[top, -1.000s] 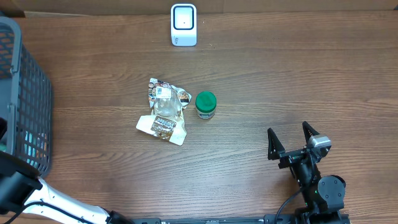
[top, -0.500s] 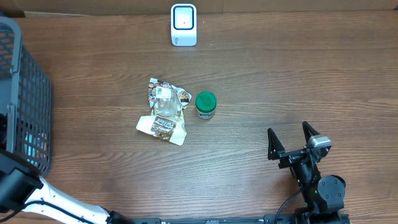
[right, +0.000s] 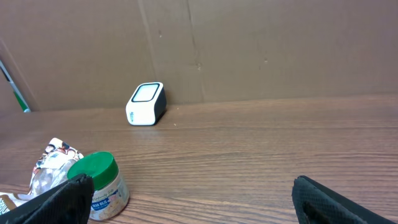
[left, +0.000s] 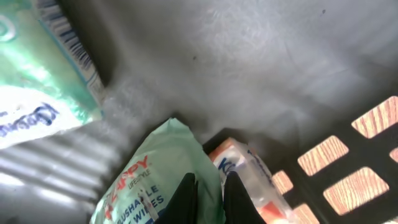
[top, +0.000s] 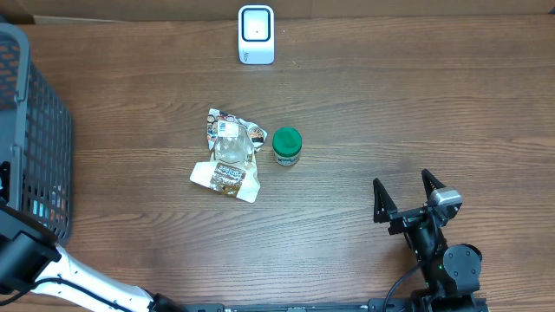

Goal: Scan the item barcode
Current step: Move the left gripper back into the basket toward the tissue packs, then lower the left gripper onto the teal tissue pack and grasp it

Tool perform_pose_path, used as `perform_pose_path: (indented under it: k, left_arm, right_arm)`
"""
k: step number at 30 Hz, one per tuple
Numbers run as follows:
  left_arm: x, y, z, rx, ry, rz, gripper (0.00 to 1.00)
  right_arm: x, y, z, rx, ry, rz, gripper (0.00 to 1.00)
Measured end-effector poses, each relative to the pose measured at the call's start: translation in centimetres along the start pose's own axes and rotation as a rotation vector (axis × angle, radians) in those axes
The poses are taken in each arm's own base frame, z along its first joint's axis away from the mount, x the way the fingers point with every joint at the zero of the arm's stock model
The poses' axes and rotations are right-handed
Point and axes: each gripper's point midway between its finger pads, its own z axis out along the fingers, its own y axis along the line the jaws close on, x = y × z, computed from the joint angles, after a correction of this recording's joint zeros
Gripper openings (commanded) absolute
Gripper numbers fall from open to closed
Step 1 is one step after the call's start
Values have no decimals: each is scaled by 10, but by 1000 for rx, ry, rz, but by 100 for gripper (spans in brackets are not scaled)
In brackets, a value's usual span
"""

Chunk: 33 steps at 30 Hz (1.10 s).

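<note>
left arm (top: 26, 260) is down inside the dark grey plastic mesh basket (top: 39, 104) at 9 o'clock on the wooden surface (top: 390, 113). left jaws are clamped shut, pinching the right-hand edge of a pale green soft pack of flushable wipes (left: 155, 180) lying on the basket floor. I take that as the item to scan

wrist view: the pack's long axis runs roughly 7 to 1 o'clock, with the jaws at its right-hand edge. No barcode shows on it from here, so I can't tell which face has to point at the reader. A second green-and-white pack (left: 37, 81) lies at 10 o'clock of the jaws, and an orange-and-white packet (left: 249, 177) sits just beside the held pack at 3 o'clock

small white box-shaped barcode scanner (top: 256, 35) stands at 12 o'clock on the surface, about 2 o'clock from the basket and well apart. The left arm is clearly the nearer one. right arm (top: 438, 243) sits at 5 o'clock, its jaws spread fully, nothing in them

my read: lift clear of the basket wall first, then swing towards 2 o'clock
</note>
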Motion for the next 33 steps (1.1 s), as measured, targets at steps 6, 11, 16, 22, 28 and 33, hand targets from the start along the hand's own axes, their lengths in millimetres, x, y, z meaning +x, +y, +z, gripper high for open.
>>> perform_pose_path:
  k: [6,11,16,22,28,33]
  left_arm:
    - [-11,3,-54,-65,-72,-68,4]
    - [-24,-10,-139,-60,-275,-108,4]
    - [-22,-44,-214,31,-511,-73,4]
    - [22,-101,-289,130,-730,50,25]
    - [55,-103,-318,108,-810,59,49]
    - [28,-87,-277,16,-692,11,51]
  right_arm:
    - [0,0,0,0,0,0,100]
    - [0,0,0,0,0,0,100]
    - [0,0,0,0,0,0,100]
    - [0,0,0,0,0,0,100]
    - [0,0,0,0,0,0,100]
    - [0,0,0,0,0,0,100]
